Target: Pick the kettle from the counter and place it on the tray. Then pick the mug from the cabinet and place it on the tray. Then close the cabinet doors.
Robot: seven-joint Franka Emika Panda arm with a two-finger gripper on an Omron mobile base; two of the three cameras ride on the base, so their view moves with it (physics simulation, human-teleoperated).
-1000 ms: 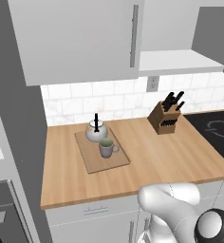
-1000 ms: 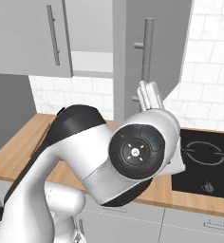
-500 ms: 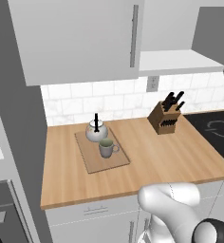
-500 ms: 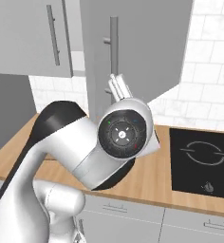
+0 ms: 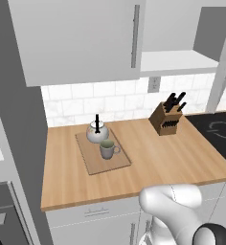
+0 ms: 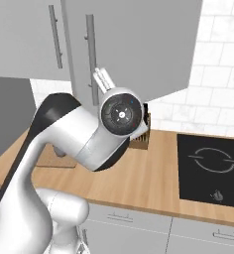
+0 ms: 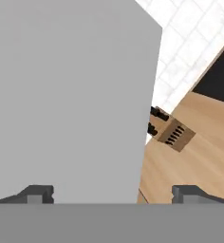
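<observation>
The whitish kettle [image 5: 96,132] and the grey-green mug [image 5: 107,149] both stand on the wooden tray [image 5: 92,163], at the left of the counter [image 5: 177,158]. The cabinet [image 5: 177,61] shows its white shelf. Its left door [image 5: 76,38] is shut flat, while its right door [image 5: 224,57] stands swung out, seen almost edge-on. In the hand view my gripper [image 7: 111,194] is open, fingertips [image 7: 38,193] wide apart. The right door's grey panel [image 7: 71,95] rises close in front of it. That panel [image 6: 139,44] hangs behind my arm in the right base view.
A knife block [image 5: 168,117] stands at the back of the counter, right of the tray. A black cooktop [image 5: 218,131] takes up the right end. A tall grey unit [image 5: 9,143] borders the counter on the left. White drawers [image 5: 96,217] run below the front edge.
My arm has swung left, and the right cabinet door has swung with it toward shut. Kettle, mug and tray have not moved.
</observation>
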